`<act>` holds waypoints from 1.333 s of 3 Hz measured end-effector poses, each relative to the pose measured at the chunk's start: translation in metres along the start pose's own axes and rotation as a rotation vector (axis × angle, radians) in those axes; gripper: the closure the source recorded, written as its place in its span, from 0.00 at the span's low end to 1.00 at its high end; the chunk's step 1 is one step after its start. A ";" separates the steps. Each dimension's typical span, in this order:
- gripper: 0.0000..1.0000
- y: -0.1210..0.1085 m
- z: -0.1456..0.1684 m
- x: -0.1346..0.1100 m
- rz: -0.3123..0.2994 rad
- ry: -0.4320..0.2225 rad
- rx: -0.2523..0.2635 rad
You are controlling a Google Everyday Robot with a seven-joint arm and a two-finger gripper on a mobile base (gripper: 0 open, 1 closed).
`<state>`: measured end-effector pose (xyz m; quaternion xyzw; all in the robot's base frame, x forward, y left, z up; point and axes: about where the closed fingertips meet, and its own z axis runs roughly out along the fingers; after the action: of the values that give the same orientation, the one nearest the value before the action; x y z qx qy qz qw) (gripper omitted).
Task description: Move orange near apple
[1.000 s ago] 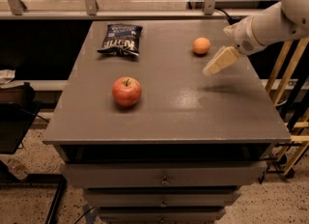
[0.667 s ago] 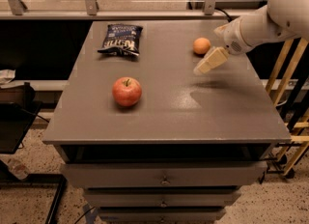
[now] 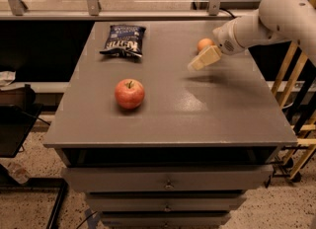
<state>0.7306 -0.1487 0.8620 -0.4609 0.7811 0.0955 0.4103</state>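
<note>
One grey table [image 3: 197, 114] holds the orange [image 3: 204, 44], the end effector [image 3: 202, 59] beside it, grip unclear.

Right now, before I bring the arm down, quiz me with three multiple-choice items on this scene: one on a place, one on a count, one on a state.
1. Where is the orange on the tabletop?
A) far right part, just behind the pincer
B) front right corner
C) front left corner

2. How many fruits lie on the tabletop?
A) one
B) two
C) three

3. How does the apple sit?
A) on its side
B) cut in half
C) upright, stem up

Answers:
1 A: the orange shows at the far right, with the pincer right in front of it.
2 B: only the orange and the apple are there.
3 C: the stem points up from the top dimple.
</note>
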 end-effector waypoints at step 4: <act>0.65 -0.014 0.028 0.007 0.101 -0.012 0.006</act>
<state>0.7556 -0.1460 0.8418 -0.4193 0.8011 0.1165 0.4109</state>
